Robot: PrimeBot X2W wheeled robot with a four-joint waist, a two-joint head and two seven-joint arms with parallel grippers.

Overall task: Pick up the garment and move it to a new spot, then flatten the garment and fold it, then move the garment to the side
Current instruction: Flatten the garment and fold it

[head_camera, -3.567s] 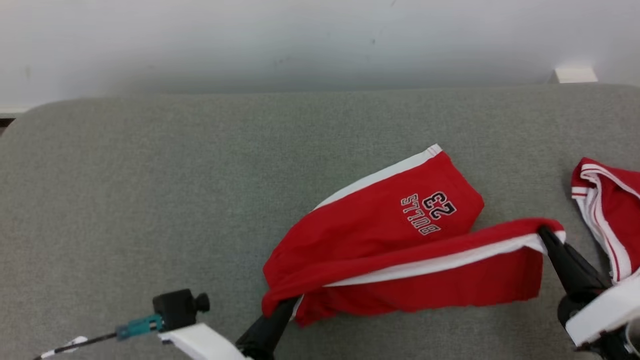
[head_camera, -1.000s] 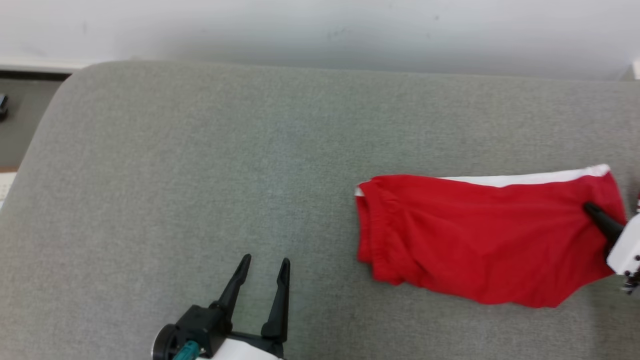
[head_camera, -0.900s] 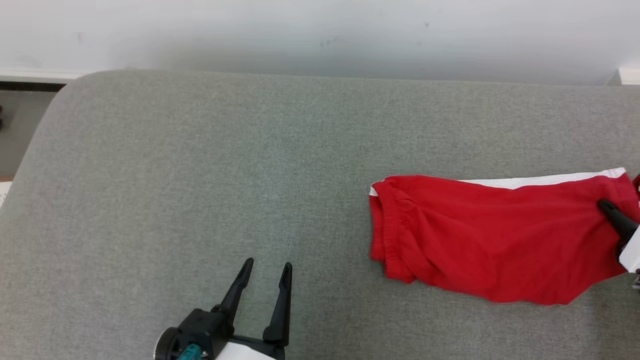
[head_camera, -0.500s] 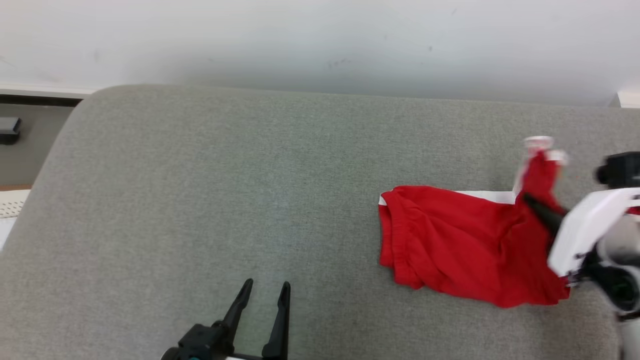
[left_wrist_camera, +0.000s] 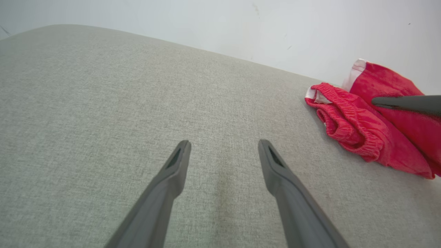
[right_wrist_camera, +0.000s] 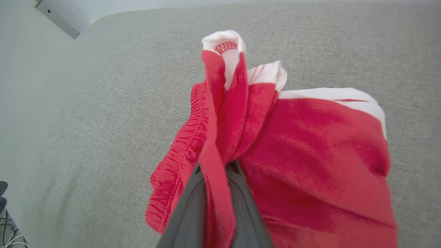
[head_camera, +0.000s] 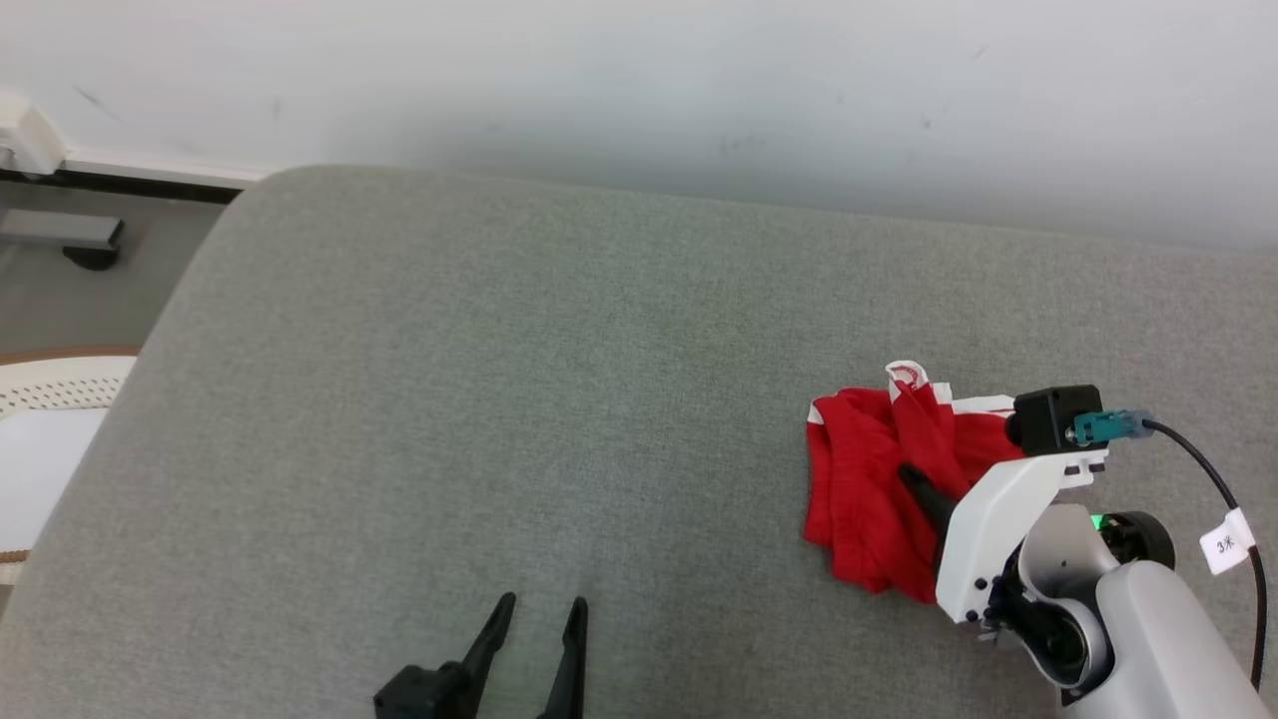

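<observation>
The garment (head_camera: 879, 489), red shorts with white trim, lies bunched on the grey cushion (head_camera: 499, 399) at the right. My right gripper (head_camera: 914, 477) is shut on a pinched fold of the garment (right_wrist_camera: 220, 144), lifting one leg end over the rest; red cloth runs between its two dark fingers (right_wrist_camera: 187, 210). My left gripper (head_camera: 539, 614) stands open low in the middle, its fingers spread over bare cushion (left_wrist_camera: 103, 103), well left of the garment (left_wrist_camera: 355, 127). The right gripper's finger (left_wrist_camera: 406, 103) crosses the garment at that view's right edge.
The cushion's rounded left edge (head_camera: 170, 330) drops to a floor with a white perforated object (head_camera: 50, 399) and a grey bar (head_camera: 60, 230). A pale wall (head_camera: 639, 90) rises behind. A black cable with a tag (head_camera: 1226, 544) trails from the right wrist.
My right gripper has carried the garment's right end leftward over the rest, bunching the shorts. The head camera has shifted. The left gripper has opened and moved.
</observation>
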